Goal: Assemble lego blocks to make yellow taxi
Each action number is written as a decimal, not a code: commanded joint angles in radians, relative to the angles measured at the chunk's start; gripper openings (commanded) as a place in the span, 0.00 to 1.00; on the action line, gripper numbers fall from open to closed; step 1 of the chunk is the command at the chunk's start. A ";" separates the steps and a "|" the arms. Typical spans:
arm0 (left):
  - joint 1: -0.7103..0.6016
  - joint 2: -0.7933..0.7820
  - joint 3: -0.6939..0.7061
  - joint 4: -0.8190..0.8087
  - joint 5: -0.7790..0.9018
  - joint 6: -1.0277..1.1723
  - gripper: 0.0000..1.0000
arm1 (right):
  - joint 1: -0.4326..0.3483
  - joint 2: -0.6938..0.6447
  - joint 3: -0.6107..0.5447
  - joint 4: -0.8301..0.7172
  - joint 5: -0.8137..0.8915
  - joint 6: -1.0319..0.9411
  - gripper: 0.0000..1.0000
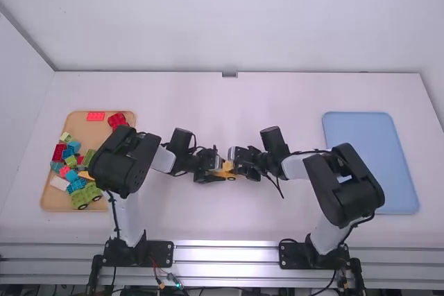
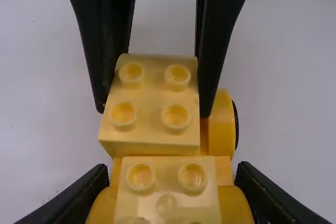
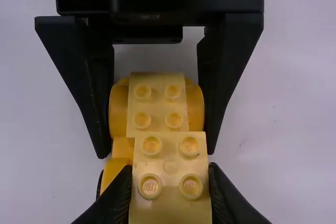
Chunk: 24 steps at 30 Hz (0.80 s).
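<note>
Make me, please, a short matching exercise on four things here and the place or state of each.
1. Blue rectangular tray
2. Pale yellow four-stud plastic block
3. Tan rectangular tray
4. Orange-yellow wheeled plastic base

A. Held by the left gripper
B. On the table's left side, holding coloured blocks
C. On the table's right side
D. Held by the right gripper

Pairs: 1-C, 2-D, 3-B, 4-A

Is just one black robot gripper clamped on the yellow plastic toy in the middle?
No, the left gripper clamps its orange-edged end while the right gripper clamps the pale yellow four-stud block at the other.
</note>
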 commanded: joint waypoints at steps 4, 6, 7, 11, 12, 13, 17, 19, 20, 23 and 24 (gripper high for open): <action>-0.007 0.015 -0.003 -0.004 -0.013 0.004 0.46 | 0.006 0.010 -0.003 -0.010 -0.011 0.006 0.24; -0.006 0.015 -0.003 -0.001 -0.012 0.004 0.46 | 0.006 0.010 -0.003 -0.013 -0.011 0.007 0.20; -0.007 0.015 -0.003 -0.001 -0.012 0.003 0.46 | 0.006 0.010 -0.003 -0.012 -0.011 0.018 0.19; -0.006 0.015 -0.003 0.002 -0.012 0.003 0.46 | 0.006 0.010 -0.003 -0.021 -0.012 0.025 0.22; -0.007 0.015 -0.003 0.002 -0.013 0.003 0.46 | 0.006 0.010 -0.003 -0.021 -0.012 0.025 0.22; -0.007 0.015 -0.003 0.002 -0.012 0.003 0.47 | 0.006 0.010 -0.003 -0.021 -0.012 0.031 0.23; -0.007 0.015 -0.003 0.002 -0.013 0.003 0.47 | 0.006 0.010 -0.003 -0.017 -0.016 0.040 0.30; -0.007 0.015 -0.003 0.002 -0.012 0.003 0.47 | 0.003 0.010 -0.003 -0.013 -0.039 0.040 0.34; -0.007 0.015 -0.003 0.002 -0.012 0.003 0.47 | 0.000 0.010 -0.003 -0.012 -0.047 0.040 0.36; -0.007 0.015 -0.003 0.002 -0.012 0.003 0.47 | -0.017 0.010 -0.003 -0.004 -0.082 0.040 0.38; -0.007 0.015 -0.003 0.002 -0.012 0.003 0.47 | -0.022 0.010 -0.003 -0.005 -0.085 0.040 0.38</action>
